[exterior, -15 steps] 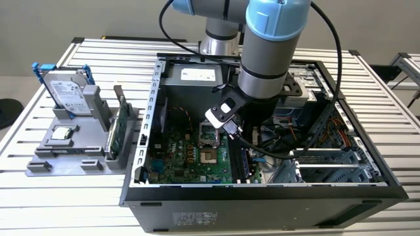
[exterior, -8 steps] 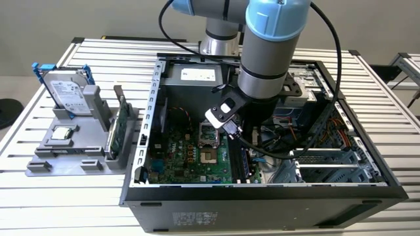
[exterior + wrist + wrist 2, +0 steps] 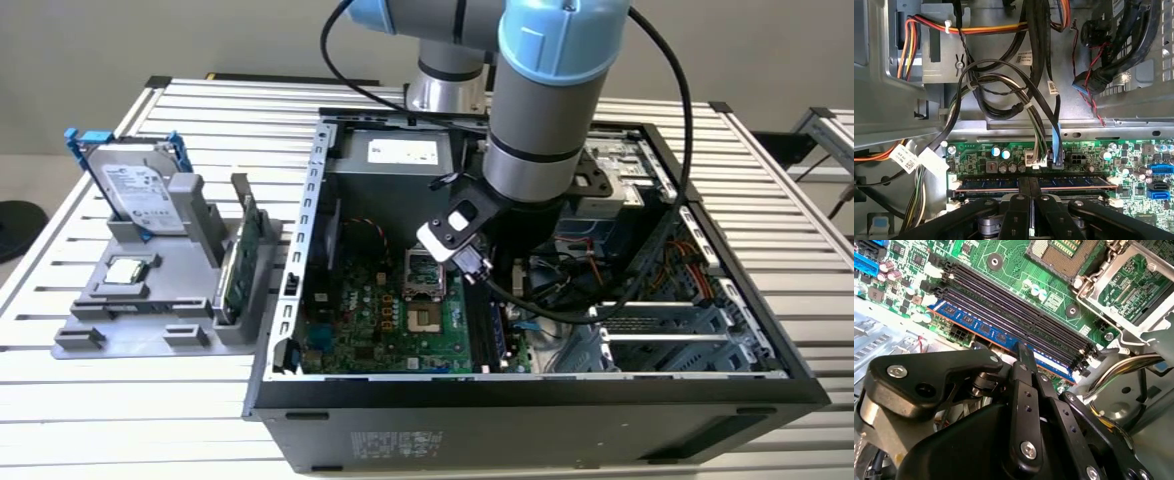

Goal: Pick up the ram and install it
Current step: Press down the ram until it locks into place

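Claw (image 3: 1023,352) pinched shut on ram (image 3: 985,330), seated in motherboard (image 3: 1009,255) slot, inside case (image 3: 534,400).

Slatted metal table (image 3: 120,385) carrying everything, ribs running across the exterior view. Sitting directly on it, toward the exterior view's right and centre: open black computer case (image 3: 534,420), side panel off, lying with its interior facing up. Resting on the slats at the exterior view's left, just beside the case: grey fixture tray (image 3: 134,325). Standing upright in the tray: silver hard drive (image 3: 140,190) in a blue bracket, and a green circuit card (image 3: 235,265) on edge nearest the case. Lying flat on the tray: small square chip (image 3: 127,270). Bare slats showing around tray and case.
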Controlling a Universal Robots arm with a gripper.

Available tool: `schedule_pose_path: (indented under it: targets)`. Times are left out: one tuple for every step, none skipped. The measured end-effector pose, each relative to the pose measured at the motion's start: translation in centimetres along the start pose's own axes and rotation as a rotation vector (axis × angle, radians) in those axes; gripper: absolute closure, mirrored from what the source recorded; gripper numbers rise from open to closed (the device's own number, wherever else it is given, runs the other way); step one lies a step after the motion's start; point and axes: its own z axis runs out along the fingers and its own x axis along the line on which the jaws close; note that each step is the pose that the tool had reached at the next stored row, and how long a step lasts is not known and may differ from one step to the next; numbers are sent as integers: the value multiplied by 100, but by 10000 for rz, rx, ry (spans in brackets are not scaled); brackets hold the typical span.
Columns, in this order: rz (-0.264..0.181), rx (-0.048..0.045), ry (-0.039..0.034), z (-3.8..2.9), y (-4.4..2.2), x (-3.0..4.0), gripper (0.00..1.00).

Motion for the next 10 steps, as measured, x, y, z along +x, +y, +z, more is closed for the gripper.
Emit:
schedule_pose_path:
  targets:
    - [2, -6, 24, -19, 1, -1, 100]
    - [4, -9, 52, -45, 3, 3, 100]
    - [2, -6, 35, -92, 6, -1, 100]
    - [1, -1, 18, -145, 8, -6, 100]
    - [1, -1, 22, -186, 11, -6, 100]
    - [1, 0, 20, -232, 13, -7, 100]
    - [1, 3, 17, -279, 16, -9, 100]
    - [1, 4, 18, -326, 19, -10, 100]
    - [1, 6, 17, -368, 21, -12, 100]
    - [1, 8, 19, -414, 24, -13, 100]
